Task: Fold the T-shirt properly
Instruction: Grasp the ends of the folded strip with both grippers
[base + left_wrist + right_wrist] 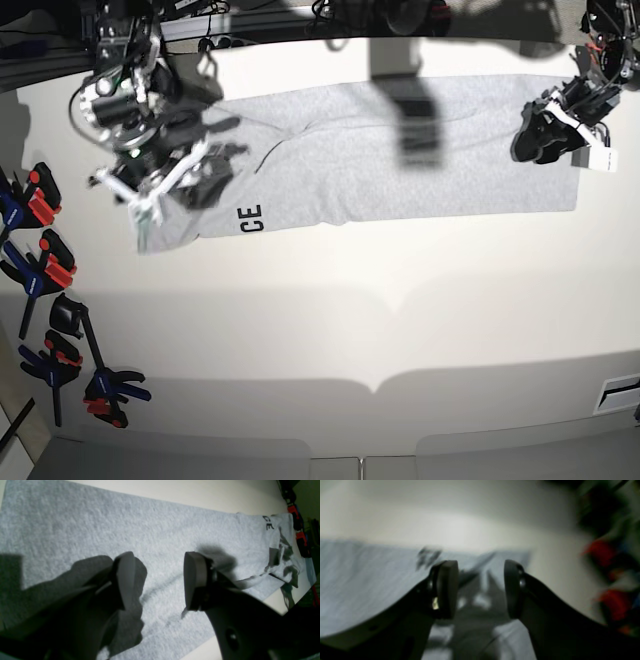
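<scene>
Places read from the base view, near being its lower edge. The light heather-grey cotton T-shirt lies across the far part of the smooth whitish bench, as a long flattened strip running left to right. Right portion mostly smooth, with a straight near edge and a squared end. Left portion is rumpled, with loose folds and shadowed hollows. Black block lettering, legible as "CE", shows near the strip's near edge, toward the left.

Left end effector, black with two blunt fingers: poised over the right portion of the T-shirt. Fingers wide apart, nothing gripped; grey cloth visible through the gap.

Right end effector, also black and two-fingered: located at the rumpled left portion. Fingers stand wide apart, with folds seen between them and no cloth pinched. Wrist view blurred; cannot tell whether a fingertip touches the fabric.

Several black, red and blue clamps sit along the bench's left side, from beside the rumpled end toward the near corner.
</scene>
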`<state>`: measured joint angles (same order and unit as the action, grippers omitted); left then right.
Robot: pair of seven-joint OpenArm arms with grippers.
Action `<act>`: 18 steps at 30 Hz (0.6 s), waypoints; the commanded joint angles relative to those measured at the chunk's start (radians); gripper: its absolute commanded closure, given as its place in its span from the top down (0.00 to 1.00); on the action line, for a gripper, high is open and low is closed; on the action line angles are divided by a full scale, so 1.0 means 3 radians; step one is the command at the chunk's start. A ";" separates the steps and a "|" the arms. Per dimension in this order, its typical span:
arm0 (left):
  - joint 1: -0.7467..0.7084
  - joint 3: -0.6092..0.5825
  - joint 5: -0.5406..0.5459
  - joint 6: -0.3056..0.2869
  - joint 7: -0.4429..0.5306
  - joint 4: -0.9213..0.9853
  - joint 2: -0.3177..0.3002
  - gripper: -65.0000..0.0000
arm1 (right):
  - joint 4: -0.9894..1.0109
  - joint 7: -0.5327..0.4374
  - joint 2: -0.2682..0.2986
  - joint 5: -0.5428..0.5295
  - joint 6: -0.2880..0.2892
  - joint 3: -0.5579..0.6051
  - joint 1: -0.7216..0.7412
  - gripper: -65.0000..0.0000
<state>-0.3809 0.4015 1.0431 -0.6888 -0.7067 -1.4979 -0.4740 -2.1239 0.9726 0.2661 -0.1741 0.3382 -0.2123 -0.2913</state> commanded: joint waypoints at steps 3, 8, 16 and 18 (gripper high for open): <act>-0.0005 0.0033 0.0076 -0.0031 0.0061 -0.0050 -0.0056 0.45 | 0.0028 0.0174 0.0028 -0.0142 0.0361 -0.0011 -0.0181 0.43; -0.0005 0.0033 0.0076 -0.0031 0.0061 -0.0050 -0.0055 0.45 | 0.0336 0.0596 0.0088 -0.0144 0.0722 -0.0011 -0.0225 0.43; -0.0004 0.0033 0.0078 -0.0031 0.0062 -0.0050 -0.0055 0.45 | 0.0720 0.0364 0.0295 -0.0160 0.0724 -0.0011 -0.0131 0.43; -0.0004 0.0033 0.0078 -0.0031 0.0064 -0.0050 -0.0055 0.45 | 0.0785 0.0362 0.0295 -0.0264 0.0724 -0.0011 -0.0099 0.43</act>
<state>-0.3843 0.4015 1.0428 -0.6888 -0.7071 -1.4979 -0.4744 -1.8736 1.0958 0.3435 -0.2485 0.5503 -0.2111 -0.3294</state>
